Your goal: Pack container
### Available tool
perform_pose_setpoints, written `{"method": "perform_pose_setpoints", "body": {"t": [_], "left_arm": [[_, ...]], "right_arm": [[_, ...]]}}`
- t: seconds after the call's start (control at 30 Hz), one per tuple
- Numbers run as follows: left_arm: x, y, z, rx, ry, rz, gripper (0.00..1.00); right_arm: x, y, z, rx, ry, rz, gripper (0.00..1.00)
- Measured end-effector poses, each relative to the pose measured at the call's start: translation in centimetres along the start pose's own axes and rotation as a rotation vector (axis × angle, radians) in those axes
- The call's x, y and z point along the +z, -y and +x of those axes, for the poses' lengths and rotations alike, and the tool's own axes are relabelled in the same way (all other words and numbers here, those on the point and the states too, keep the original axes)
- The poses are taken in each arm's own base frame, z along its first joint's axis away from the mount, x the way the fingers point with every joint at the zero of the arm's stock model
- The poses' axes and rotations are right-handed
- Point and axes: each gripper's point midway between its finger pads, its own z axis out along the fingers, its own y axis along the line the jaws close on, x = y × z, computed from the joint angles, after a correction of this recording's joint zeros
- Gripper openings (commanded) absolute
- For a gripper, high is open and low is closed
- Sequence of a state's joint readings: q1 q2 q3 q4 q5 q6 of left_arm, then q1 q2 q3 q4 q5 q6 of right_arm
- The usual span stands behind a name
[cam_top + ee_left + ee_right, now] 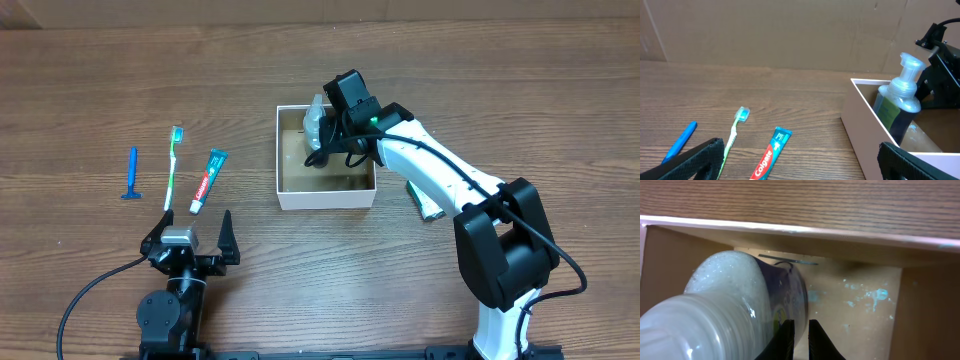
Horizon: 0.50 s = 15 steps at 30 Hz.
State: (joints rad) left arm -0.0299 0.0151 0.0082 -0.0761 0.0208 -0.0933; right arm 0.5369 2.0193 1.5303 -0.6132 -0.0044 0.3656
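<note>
Overhead: container (327, 198) sits near mid-desk, with the pump bottle (314, 118) inside it, standing by the far wall. Right gripper (800, 328) is down in the box, jaws closed with nothing between them. Its fingers (788, 337) are just beside the bottle's body; we can't tell if they touch. Our read: closed jaws this low are for nudging, i.e. tipping or sliding the bottle so it takes less floor, not for lifting. Left wrist view shows the bottle upright with its pump head well above the rim, so we think it needs laying down before more goes in.

Left gripper (197, 215) sits at the near edge, jaws wide open, holding nothing. Probably staged for the row just beyond it: blue razor (131, 175), toothbrush (174, 165), Colgate toothpaste (209, 180). All three lie flat and apart, left of the container, with nothing between them and the gripper.

In the way: right arm (440, 168) spans the container's right side, so we'd hold the left arm off until it clears. A green-and-white item (427, 205) lies just right of the box, partly under that arm; we can't identify it.
</note>
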Motion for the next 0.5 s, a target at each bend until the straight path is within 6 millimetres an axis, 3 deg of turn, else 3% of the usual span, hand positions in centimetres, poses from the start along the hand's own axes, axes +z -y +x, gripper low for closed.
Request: {"method": "perform_pose_setpoints", "body": {"t": [0.3, 0.5], "left_arm": [[0.0, 0.0, 0.0, 0.000, 0.000, 0.000, 1.00], [0.0, 0.0, 0.0, 0.000, 0.000, 0.000, 1.00]], "right_arm": [[-0.1, -2.2, -0.3, -0.002, -0.001, -0.121, 0.13], [-0.2, -2.5, -0.3, 0.000, -0.005, -0.137, 0.13]]}}
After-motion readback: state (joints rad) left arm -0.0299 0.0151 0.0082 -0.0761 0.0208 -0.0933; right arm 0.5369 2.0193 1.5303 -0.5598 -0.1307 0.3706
